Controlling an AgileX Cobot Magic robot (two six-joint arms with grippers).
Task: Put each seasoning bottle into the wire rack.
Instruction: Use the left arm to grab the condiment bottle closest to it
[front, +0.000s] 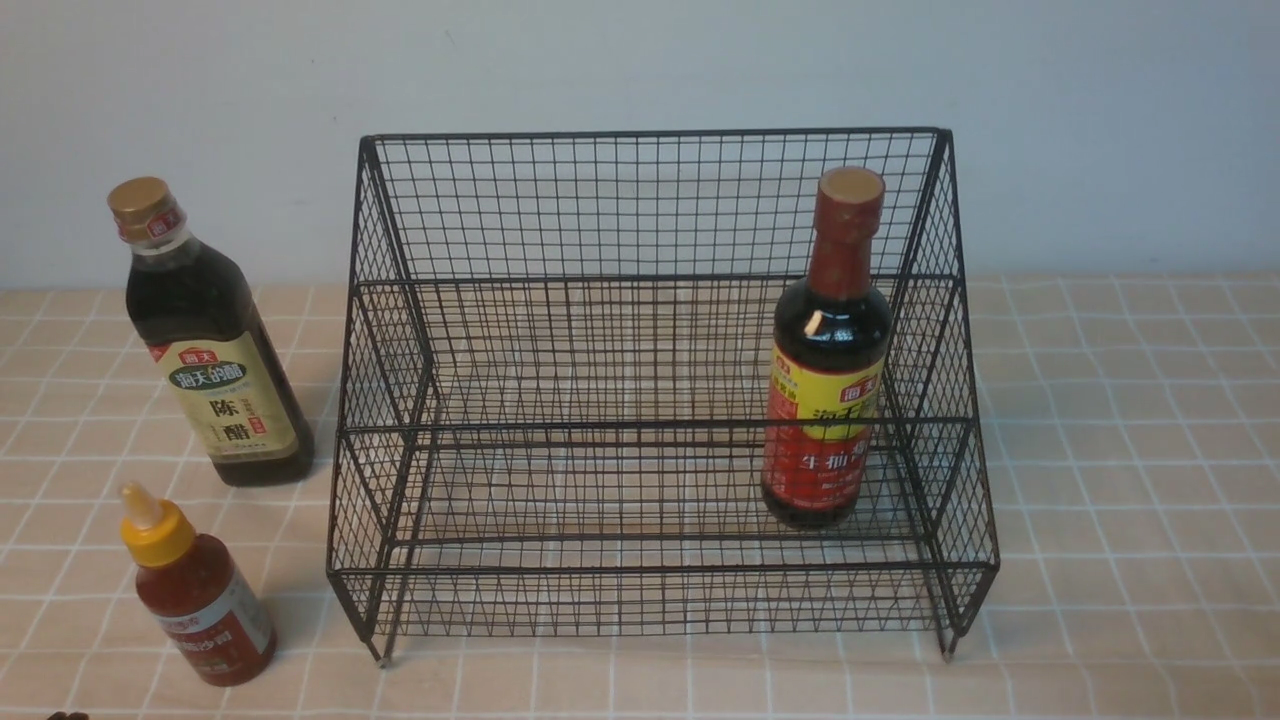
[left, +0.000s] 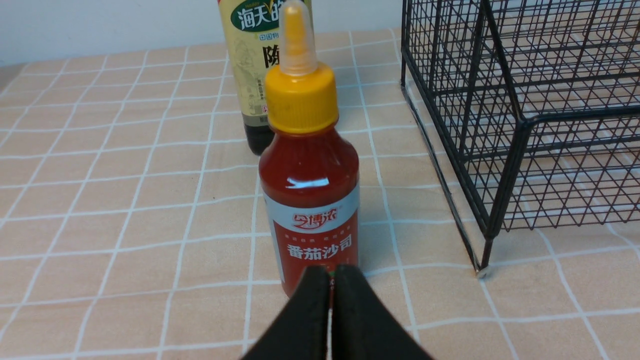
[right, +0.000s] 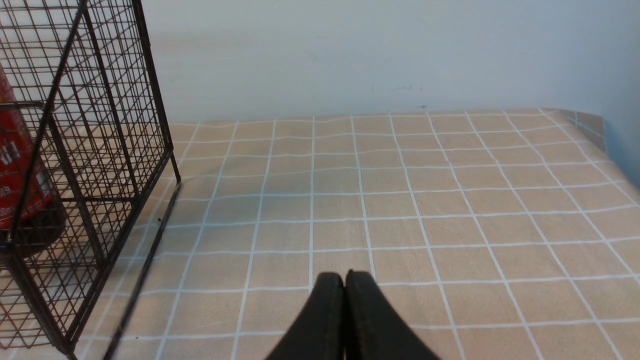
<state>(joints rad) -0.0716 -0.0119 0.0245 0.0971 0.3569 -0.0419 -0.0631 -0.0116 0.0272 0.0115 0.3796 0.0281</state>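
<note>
The black wire rack (front: 660, 205) stands mid-table. The dark bottle with red neck and red-yellow label (front: 828, 400) stands upright in its middle tier at the right, and shows partly in the right wrist view (right: 20, 170). The dark bottle with gold cap and beige label (front: 210, 350) stands on the table left of the rack. The small red sauce bottle with yellow nozzle cap (front: 200, 600) stands in front of it. In the left wrist view my left gripper (left: 331, 272) is shut and empty, just short of the sauce bottle (left: 310, 185). My right gripper (right: 345, 277) is shut and empty over bare table right of the rack.
The table has a beige cloth with a white grid (front: 1120, 450). A pale wall (front: 640, 60) runs behind the rack. The table's right edge (right: 607, 145) shows in the right wrist view. Only the tip of my left gripper shows in the front view.
</note>
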